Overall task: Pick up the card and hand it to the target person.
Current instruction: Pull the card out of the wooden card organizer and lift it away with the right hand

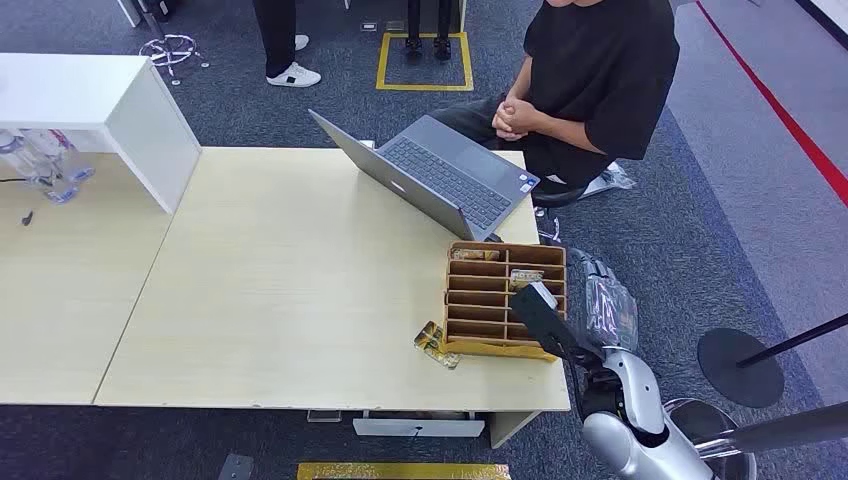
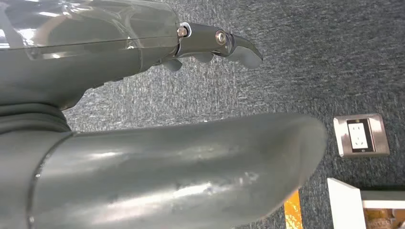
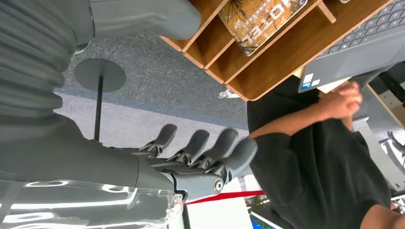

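A wooden slotted box [image 1: 480,300] stands at the table's front right corner. A patterned card [image 1: 525,277] leans in one of its slots, the same card [image 3: 262,16] appearing close up in the right wrist view. Another patterned card [image 1: 437,345] lies on the table at the box's front left corner. My right hand [image 1: 600,298] hovers just right of the box, off the table edge, with fingers [image 3: 205,152] spread and nothing in it. My left hand [image 2: 210,45] hangs over the carpet, fingers straight, holding nothing. A person in a black shirt [image 1: 595,80] sits behind the table with hands clasped.
An open grey laptop [image 1: 440,175] stands between the box and the seated person. A white cabinet [image 1: 100,105] and water bottles [image 1: 40,165] are at the far left. A stanchion base [image 1: 740,365] stands on the floor to my right. Another person's legs [image 1: 280,40] are behind the table.
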